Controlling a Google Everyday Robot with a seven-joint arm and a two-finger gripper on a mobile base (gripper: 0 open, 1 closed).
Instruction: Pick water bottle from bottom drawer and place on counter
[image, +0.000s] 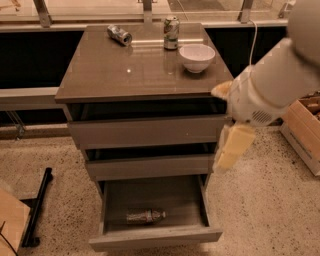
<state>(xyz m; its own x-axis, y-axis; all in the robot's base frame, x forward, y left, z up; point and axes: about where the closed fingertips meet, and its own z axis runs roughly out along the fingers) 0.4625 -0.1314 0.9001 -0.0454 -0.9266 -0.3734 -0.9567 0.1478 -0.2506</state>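
Down at the near edge of the scene, the bottom drawer (156, 239) is standing pulled fully out, and the water bottle (145, 216) is lying on its side on the dark floor inside, near the drawer's front and a little left of centre, its cap pointing right. Above it, the middle drawer (150, 167) and the top drawer (150, 131) are each sitting slightly open, showing only dark slots, so whatever they are holding is staying out of sight. On the glossy grey-brown bench (125, 72), a white bowl (197, 56) is resting at the far right; its inside is looking bare from this angle. Just left of it a silver can (171, 33) is standing upright, and a second can (119, 34) is lying tipped over at the far left corner. The white arm (280, 80) is reaching in from the right, cut off by the picture's edge, and the pale yellowish gripper (231, 147) is hanging beside the cabinet's right edge, level with the two upper drawers and well above the bottle; it is standing fully open. A cardboard box (302, 130) is showing partly at the right edge, its contents too indistinct to name. The speckled floor (265, 210) is spreading around the cabinet, with a black bar (37, 205) lying on it at the left.
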